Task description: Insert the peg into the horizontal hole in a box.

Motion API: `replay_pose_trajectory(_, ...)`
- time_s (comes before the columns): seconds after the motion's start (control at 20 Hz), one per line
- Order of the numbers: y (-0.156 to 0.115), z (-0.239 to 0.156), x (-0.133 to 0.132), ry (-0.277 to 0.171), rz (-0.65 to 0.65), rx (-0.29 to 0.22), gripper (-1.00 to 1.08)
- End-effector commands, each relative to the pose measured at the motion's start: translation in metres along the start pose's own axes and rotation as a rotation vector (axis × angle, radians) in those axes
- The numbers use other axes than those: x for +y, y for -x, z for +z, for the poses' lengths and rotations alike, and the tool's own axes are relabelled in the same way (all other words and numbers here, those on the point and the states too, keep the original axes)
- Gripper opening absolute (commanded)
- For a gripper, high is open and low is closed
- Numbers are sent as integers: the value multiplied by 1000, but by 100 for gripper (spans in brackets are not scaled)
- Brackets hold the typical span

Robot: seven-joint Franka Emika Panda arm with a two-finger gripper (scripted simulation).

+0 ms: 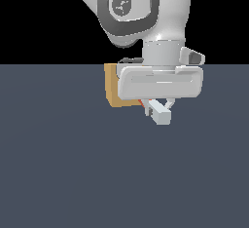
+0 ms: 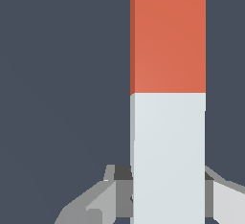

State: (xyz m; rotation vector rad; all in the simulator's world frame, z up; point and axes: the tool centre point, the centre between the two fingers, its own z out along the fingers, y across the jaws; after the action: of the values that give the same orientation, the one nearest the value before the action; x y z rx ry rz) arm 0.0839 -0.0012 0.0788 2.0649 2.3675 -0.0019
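Note:
The peg (image 1: pixel 159 113) is a thin square bar, white at the near end and orange-red at the far end. My gripper (image 1: pixel 158 106) is shut on its white half and holds it above the dark floor. In the wrist view the peg (image 2: pixel 167 98) runs straight away from the fingers (image 2: pixel 112 192), white part between them, orange-red part beyond. The tan box (image 1: pixel 115 89) stands just behind the gripper, at the exterior view's left of it, mostly hidden by the hand. The hole is hidden. A sliver of the orange-red end shows beside the box's lower corner.
The dark grey-blue floor (image 1: pixel 58 163) spreads all around. The white arm and wrist (image 1: pixel 141 12) rise above the box and block most of it.

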Motion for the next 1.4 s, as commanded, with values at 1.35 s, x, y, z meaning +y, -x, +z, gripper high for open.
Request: replay_pose_trajectory(1.35, -118, -22, 22, 1, -153, 1, -100)
